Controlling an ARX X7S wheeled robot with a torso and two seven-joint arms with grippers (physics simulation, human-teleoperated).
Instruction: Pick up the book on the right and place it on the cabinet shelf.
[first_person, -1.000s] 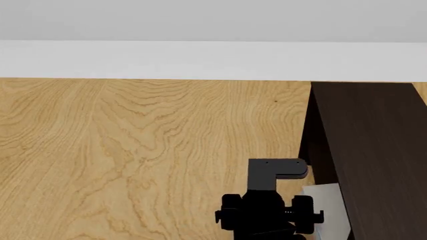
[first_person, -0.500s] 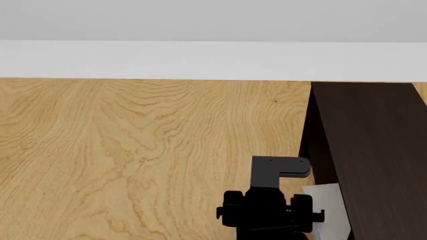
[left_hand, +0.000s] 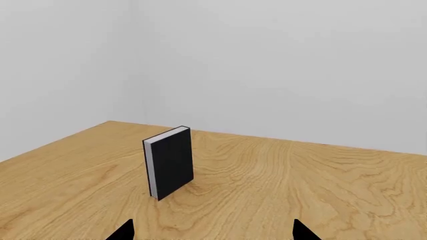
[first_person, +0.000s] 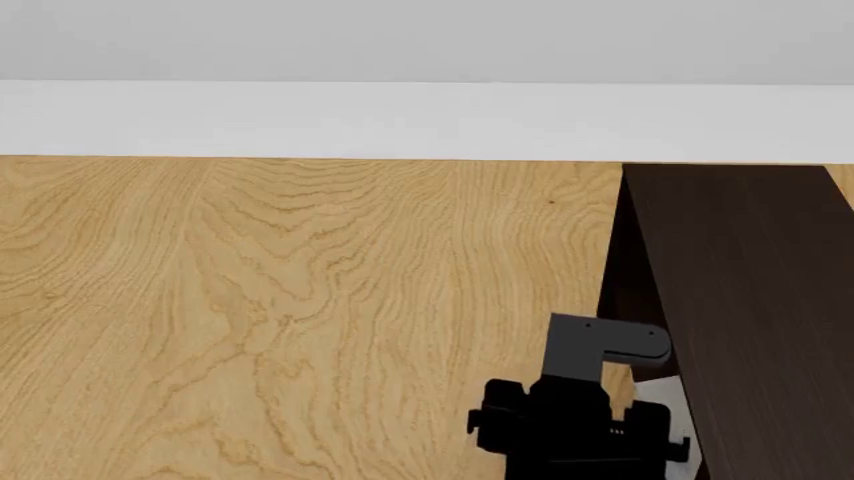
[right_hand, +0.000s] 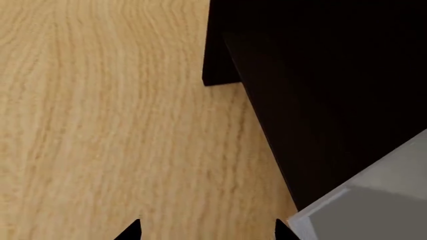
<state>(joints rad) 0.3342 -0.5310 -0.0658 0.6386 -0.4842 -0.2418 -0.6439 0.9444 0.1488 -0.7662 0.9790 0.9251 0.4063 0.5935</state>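
Note:
A light-grey book (right_hand: 373, 200) lies against the foot of the dark cabinet (right_hand: 320, 100), right beside one fingertip of my right gripper (right_hand: 207, 232). That gripper is open with only bare wood between its fingers. In the head view my right arm (first_person: 574, 425) hangs close to the cabinet (first_person: 747, 300) and hides nearly all of the book (first_person: 651, 373), leaving a pale sliver. The cabinet shelf itself cannot be made out. My left gripper (left_hand: 213, 235) is open over the wooden table (left_hand: 300, 190), out of the head view.
A black-covered book (left_hand: 170, 162) stands upright on the wood ahead of the left gripper. A white wall (first_person: 400, 120) runs along the far edge of the wooden surface (first_person: 267, 300).
My right arm has shifted right, toward the cabinet, and now covers more of the grey book in the head view.

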